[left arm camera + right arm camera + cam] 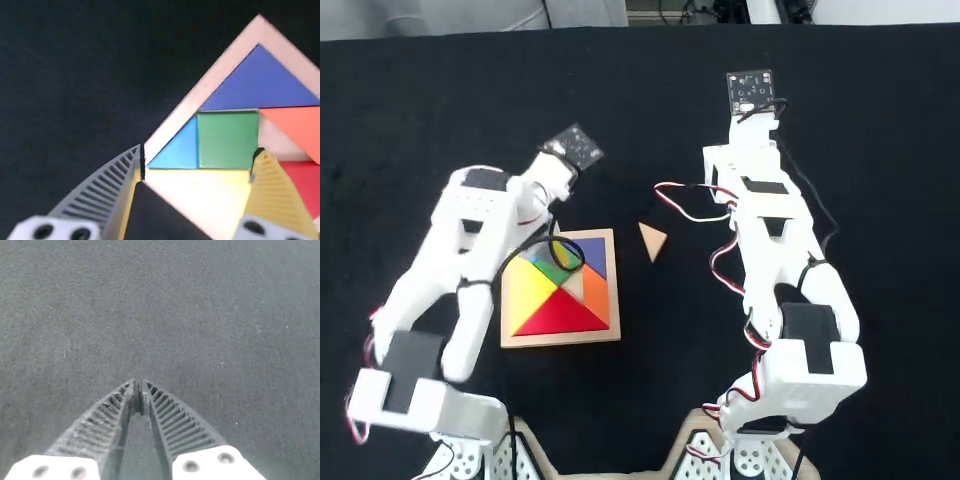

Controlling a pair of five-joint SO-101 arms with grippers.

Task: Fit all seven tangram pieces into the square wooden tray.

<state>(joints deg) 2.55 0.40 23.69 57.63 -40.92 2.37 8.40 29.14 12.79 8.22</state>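
Wood tray (pixel 560 339) part-filled w/ tan triangle (pixel 652 241) just beside.

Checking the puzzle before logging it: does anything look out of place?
Yes. A tan triangle lies on the black cloth beside the wooden tray, outside it, while a bare gap shows inside next to the green square.

tray (pixel 560 338) | far left corner hidden | under left arm (pixel 470 250), seemingly

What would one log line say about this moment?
left claw open above square wooden tray | right claw shut above black cloth | plain wooden triangle on cloth beside tray, untouched
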